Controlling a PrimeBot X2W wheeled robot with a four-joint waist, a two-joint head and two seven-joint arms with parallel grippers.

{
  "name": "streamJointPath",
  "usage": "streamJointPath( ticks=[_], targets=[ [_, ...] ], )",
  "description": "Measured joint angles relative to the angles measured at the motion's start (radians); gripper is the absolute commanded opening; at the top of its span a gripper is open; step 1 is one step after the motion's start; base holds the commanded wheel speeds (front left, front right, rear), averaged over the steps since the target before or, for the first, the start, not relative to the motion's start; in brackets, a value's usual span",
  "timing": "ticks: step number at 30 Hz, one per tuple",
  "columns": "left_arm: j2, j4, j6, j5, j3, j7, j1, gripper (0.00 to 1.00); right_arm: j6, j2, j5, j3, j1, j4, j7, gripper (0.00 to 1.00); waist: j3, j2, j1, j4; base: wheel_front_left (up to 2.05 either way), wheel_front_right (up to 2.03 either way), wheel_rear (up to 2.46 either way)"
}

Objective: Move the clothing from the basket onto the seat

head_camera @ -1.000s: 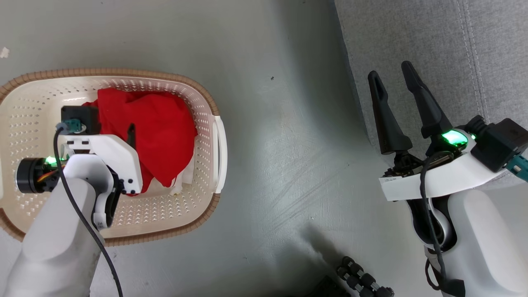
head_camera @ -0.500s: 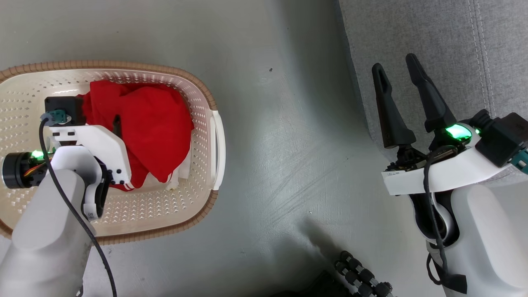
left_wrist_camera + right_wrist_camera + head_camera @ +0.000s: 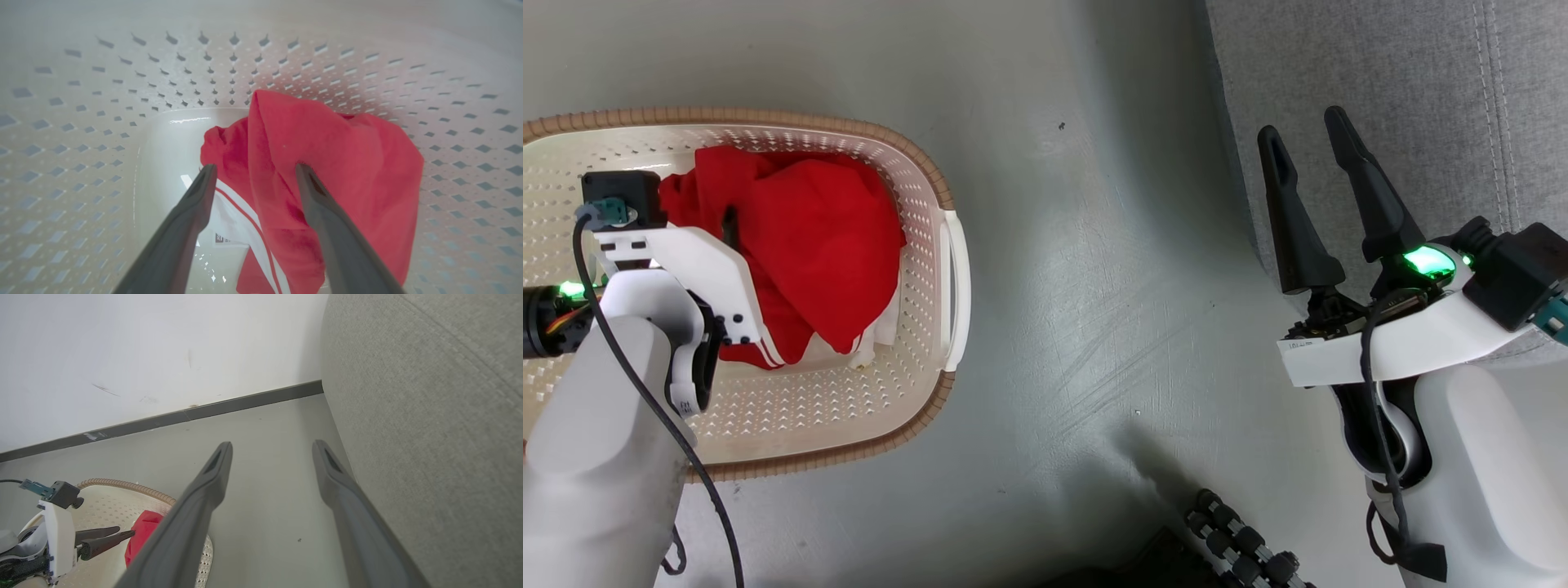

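In the right end of the rounded cream plastic laundry basket (image 3: pixel 935 184) with its brown woven-look rim lay the bright red fabric clothing (image 3: pixel 825 245), white stripes showing at its lower edge. The left gripper (image 3: pixel 255 167) hung inside the basket, its jaws spread wide astride a raised fold of the cloth, clasping nothing. The right gripper (image 3: pixel 1300 126) stood equally wide and empty by the left edge of the light grey upholstered seat (image 3: pixel 1380 82), above the grey floor (image 3: pixel 1078 245).
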Motion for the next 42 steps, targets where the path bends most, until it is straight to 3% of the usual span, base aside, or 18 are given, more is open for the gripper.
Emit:
streamJointPath(
  ticks=[32, 35, 37, 40, 41, 42],
  targets=[
    [0.002, 0.042, -0.046, -0.002, -0.006, -0.049, -0.055, 1.0, 0.0, 0.0, 0.031, 0.007, -0.023, 0.001, 0.0, 1.0, 0.058, 0.0, 0.0, -0.019, 0.0, 0.0, 0.0],
    [0.002, 0.053, -0.06, -0.002, -0.008, -0.053, -0.059, 0.75, 0.0, 0.0, 0.031, 0.006, -0.027, 0.003, 0.0, 1.0, 0.057, 0.0, 0.0, -0.019, 0.0, 0.0, 0.0],
    [0.0, 0.058, -0.063, -0.002, -0.01, -0.054, -0.061, 0.5, 0.0, 0.0, 0.031, 0.006, -0.032, 0.005, 0.0, 1.0, 0.055, 0.0, 0.0, -0.018, 0.0, 0.0, 0.0],
    [-0.002, 0.067, -0.07, -0.002, -0.013, -0.057, -0.061, 0.36, 0.0, 0.0, 0.031, 0.005, -0.038, 0.005, 0.0, 1.0, 0.051, 0.0, 0.0, -0.017, 0.0, 0.0, 0.0],
    [-0.003, 0.068, -0.072, -0.002, -0.014, -0.057, -0.061, 0.23, 0.0, 0.0, 0.031, 0.004, -0.038, 0.006, 0.0, 1.0, 0.05, 0.0, 0.0, -0.017, 0.0, 0.0, 0.0],
    [-0.004, 0.07, -0.074, -0.003, -0.016, -0.058, -0.061, 0.0, 0.0, 0.0, 0.031, 0.004, -0.038, 0.007, 0.0, 1.0, 0.048, 0.0, 0.0, -0.016, 0.0, 0.0, 0.0]
  ],
)
